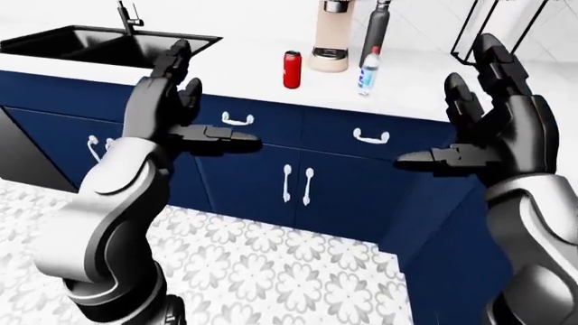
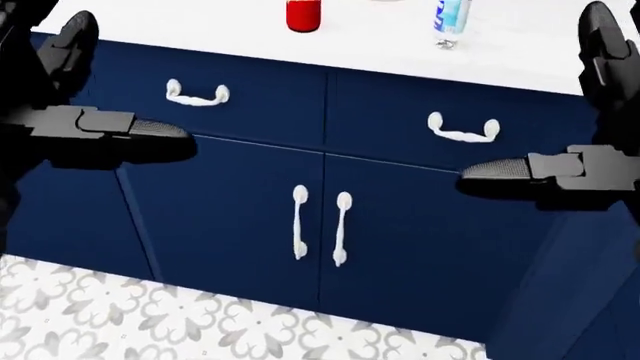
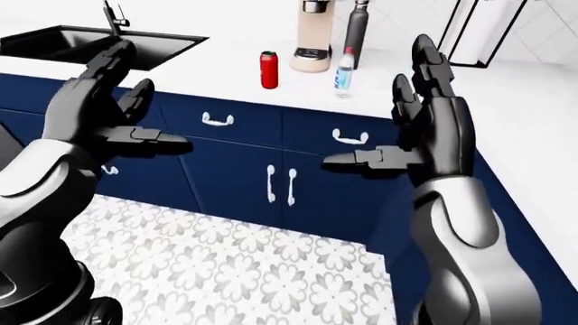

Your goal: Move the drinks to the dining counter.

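At the far left of the left-eye view, a black sink (image 1: 99,45) with a dark tap is sunk into the white bench (image 1: 253,71). The robot's black left hand (image 1: 176,112) hangs in the air before the navy cupboard doors (image 1: 334,193), fingers spread and empty. Further right a red drinks can (image 1: 292,69) stands upright on the bench, well apart from either hand. Beside it stands a beige cylindrical appliance (image 1: 331,37), then a tall grey bottle (image 1: 377,30), and just beside that a small clear water bottle with a blue label (image 1: 366,76). The black right hand (image 1: 483,132) is raised with fingers apart, holding nothing. White patterned tiles (image 1: 271,264) cover the floor.
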`<state>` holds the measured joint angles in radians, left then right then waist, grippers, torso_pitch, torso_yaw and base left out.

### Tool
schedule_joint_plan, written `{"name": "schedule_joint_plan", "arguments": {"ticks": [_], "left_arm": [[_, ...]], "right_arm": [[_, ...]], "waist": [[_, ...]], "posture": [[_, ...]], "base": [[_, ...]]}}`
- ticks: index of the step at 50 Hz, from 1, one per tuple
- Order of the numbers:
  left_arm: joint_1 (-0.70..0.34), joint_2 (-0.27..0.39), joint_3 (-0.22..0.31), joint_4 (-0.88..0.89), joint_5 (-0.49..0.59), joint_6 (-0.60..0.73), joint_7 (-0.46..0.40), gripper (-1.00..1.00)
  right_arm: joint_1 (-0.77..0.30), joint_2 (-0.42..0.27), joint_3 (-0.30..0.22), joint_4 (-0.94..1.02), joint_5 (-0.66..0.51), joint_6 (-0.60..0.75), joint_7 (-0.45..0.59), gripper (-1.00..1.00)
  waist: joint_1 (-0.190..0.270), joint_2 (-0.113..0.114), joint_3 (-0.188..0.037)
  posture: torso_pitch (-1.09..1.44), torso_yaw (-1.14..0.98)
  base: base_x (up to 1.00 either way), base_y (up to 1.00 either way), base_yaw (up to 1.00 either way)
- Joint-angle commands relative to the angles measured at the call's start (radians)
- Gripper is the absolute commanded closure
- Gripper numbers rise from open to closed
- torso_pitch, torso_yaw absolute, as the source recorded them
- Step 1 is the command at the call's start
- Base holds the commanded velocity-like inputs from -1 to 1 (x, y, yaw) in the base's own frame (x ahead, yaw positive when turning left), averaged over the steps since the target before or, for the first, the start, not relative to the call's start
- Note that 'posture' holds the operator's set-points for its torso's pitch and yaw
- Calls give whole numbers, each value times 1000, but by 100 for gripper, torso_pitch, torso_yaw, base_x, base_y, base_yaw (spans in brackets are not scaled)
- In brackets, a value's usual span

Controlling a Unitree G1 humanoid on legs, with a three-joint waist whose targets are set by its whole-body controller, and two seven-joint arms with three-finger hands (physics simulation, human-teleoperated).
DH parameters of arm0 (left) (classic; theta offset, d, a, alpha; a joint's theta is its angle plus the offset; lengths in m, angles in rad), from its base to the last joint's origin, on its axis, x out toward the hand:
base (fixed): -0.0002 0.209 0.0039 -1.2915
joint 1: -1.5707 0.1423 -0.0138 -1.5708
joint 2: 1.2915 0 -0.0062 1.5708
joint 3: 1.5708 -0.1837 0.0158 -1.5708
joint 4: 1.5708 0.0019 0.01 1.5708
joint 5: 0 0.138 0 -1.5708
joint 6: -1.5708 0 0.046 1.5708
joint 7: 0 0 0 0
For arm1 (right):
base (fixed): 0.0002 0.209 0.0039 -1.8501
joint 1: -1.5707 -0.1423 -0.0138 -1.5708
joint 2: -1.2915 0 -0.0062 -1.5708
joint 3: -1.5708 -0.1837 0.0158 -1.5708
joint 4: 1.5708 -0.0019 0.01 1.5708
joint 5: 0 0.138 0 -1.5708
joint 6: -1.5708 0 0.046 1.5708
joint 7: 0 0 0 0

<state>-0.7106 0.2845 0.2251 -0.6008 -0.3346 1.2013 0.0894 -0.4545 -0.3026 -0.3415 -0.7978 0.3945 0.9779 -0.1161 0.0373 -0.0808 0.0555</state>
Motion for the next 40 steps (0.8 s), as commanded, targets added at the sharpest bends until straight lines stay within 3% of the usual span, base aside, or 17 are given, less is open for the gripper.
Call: {"name": "schedule_joint_plan", "arguments": {"ticks": [1, 3, 5, 7, 9, 11, 18, 20, 21, 23, 25, 27, 29, 31, 33, 35, 40], "left_arm": [[-31, 15, 4, -12, -11, -13, 1, -100], [-31, 17, 8, -15, -17, -11, 3, -100], [-28, 19, 10, -15, -21, -14, 6, -100], [-28, 23, 15, -13, -26, -15, 7, -100], [-22, 29, 22, -12, -33, -22, 7, -100], [-15, 33, 27, -13, -39, -24, 8, -100], [-6, 43, 34, -9, -55, -39, 16, -100], [-7, 45, 33, -7, -58, -40, 18, -100], [-7, 45, 33, -9, -60, -39, 20, -100], [-6, 47, 34, -12, -65, -38, 22, -100], [-8, 50, 36, -16, -70, -34, 24, -100], [-14, 52, 39, -26, -79, -19, 30, -100], [-26, 54, 39, -36, -87, 0, 39, -100], [-27, 54, 36, -45, -92, 7, 44, -100], [-24, 57, 35, -39, -90, 0, 43, -100], [-25, 62, 44, -53, -97, 15, 43, -100], [-29, 77, 58, -68, -108, 34, 41, -100]], "right_arm": [[-28, -11, -9, -19, 26, -15, -22, -100], [-30, -17, -7, -15, 44, -16, -31, -100], [-31, -21, 2, -18, 53, -16, -41, -100], [-32, -32, 30, -16, 34, -26, -47, -100], [-35, -33, 52, -5, 5, -33, -41, -100], [-40, -26, 53, -9, -4, -29, -34, -100], [-49, -15, 60, -11, -28, -26, -15, -100], [-54, -12, 56, -12, -29, -22, -13, -100], [-52, -11, 55, -13, -29, -22, -12, -100], [-49, -11, 42, -18, -26, -19, -8, -100], [-48, -14, 31, -22, -19, -12, -10, -100], [-44, -21, 11, -32, -6, -4, -13, -100], [-38, -36, -32, -43, 22, 4, -13, -100], [-25, -43, -54, -52, 54, 3, -19, -100], [-12, -51, -50, -52, 64, -6, -23, -100], [-12, -61, -53, -61, 79, 1, -32, -100], [-16, -79, -65, -83, 114, 20, -57, -100]], "waist": [[3, 2, 1], [-6, -5, -21], [-13, 15, -46], [-10, 31, -23], [-25, 46, -32], [-39, 68, 2], [-30, 72, -44], [-27, 80, -36], [-17, 63, -24], [-16, 94, 20], [-11, 112, -26], [-16, 126, -8], [-27, 114, -28], [-27, 86, -4], [-49, -2, -23], [-56, 25, -22], [-54, 47, -33]], "posture": [[0, 0], [0, 0], [0, 0], [0, 0], [0, 0], [0, 0], [0, 0], [0, 0], [0, 0], [0, 0], [0, 0], [0, 0], [0, 0], [0, 0], [0, 0], [0, 0], [0, 0]], "base": [[50, -25, 0], [32, 0, -48], [20, 0, -77], [16, 0, -18], [20, 0, 0], [66, 4, 0], [72, 7, 0], [72, 7, 0], [73, 7, 0], [72, 6, 0], [66, 0, 0], [45, 0, 0], [7, 0, 0], [0, 0, 0], [0, -1, -21], [0, 0, -54], [0, -3, -43]]}}
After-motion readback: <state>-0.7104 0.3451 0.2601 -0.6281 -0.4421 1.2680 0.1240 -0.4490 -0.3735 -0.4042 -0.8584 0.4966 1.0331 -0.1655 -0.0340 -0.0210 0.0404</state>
